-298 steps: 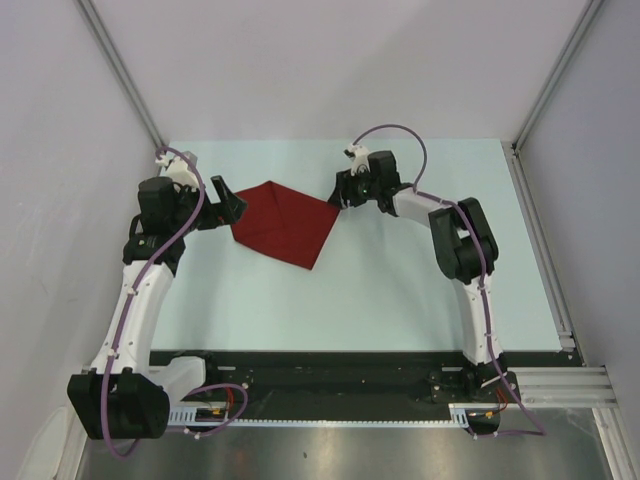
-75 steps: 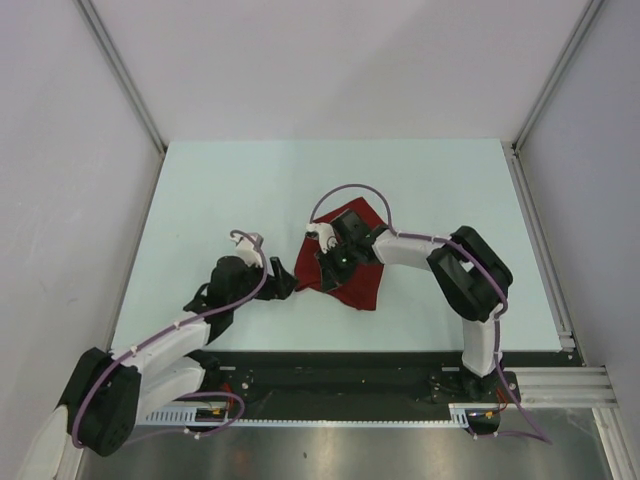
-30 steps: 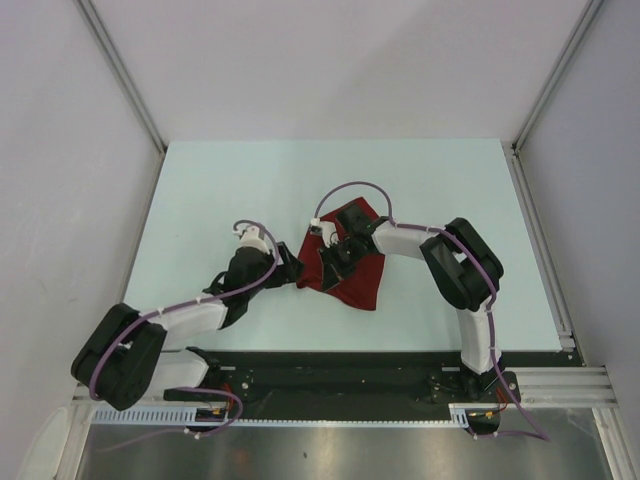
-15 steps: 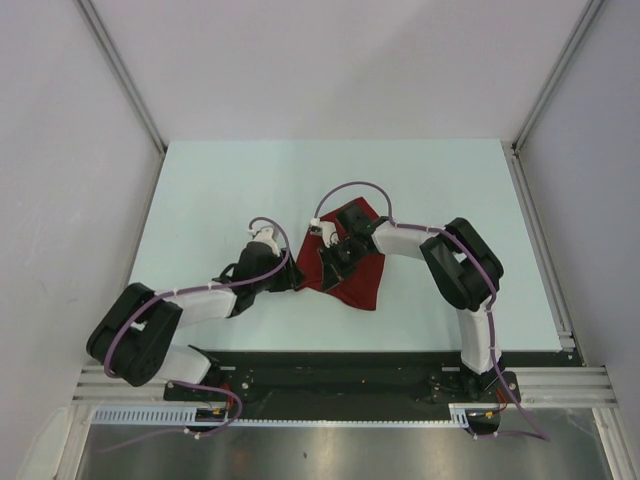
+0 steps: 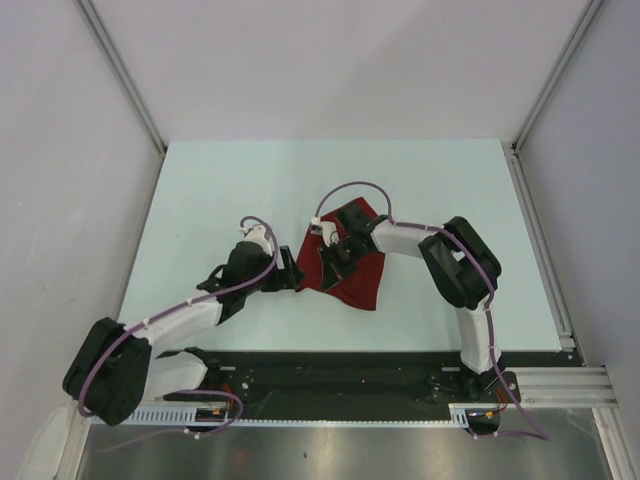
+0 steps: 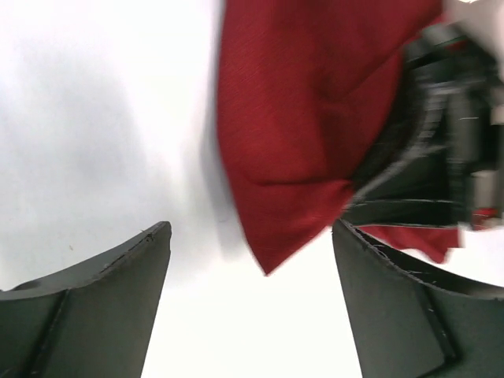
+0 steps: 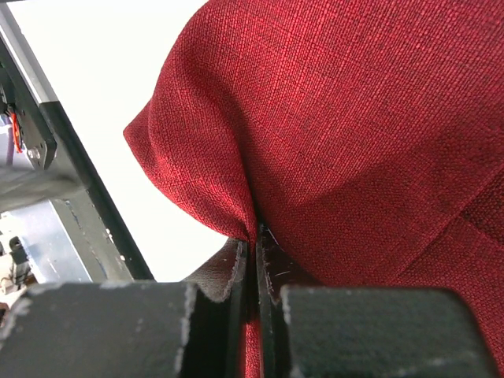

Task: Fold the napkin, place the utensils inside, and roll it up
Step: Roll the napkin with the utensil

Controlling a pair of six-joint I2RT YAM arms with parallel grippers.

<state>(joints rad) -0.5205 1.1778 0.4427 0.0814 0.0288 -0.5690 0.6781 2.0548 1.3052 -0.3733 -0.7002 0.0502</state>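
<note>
Left claw: It is spread wide and held low over the table. Nothing is held in it.
Napkin: The dark red cloth is found near the middle of the table, just to the right of the left claw. It is bunched up, not laid flat. One pointy corner is seen between the left claw's fingers, but it is not touched by them.
Right claw: It is pressed together, and a fold at the napkin's left side is pinched in it.
Fork: It is not seen in any view.
What could go wrong, left side: The corner could be missed if the left claw is shut too early or too high. Then only air would be grabbed.
What could go wrong, middle: The two claws are very close, so they could be bumped together.
What could go wrong, right side: If the pinched fold is pulled hard, the soft cloth could be dragged and crumpled more, and a neat fold would be spoiled.
</note>
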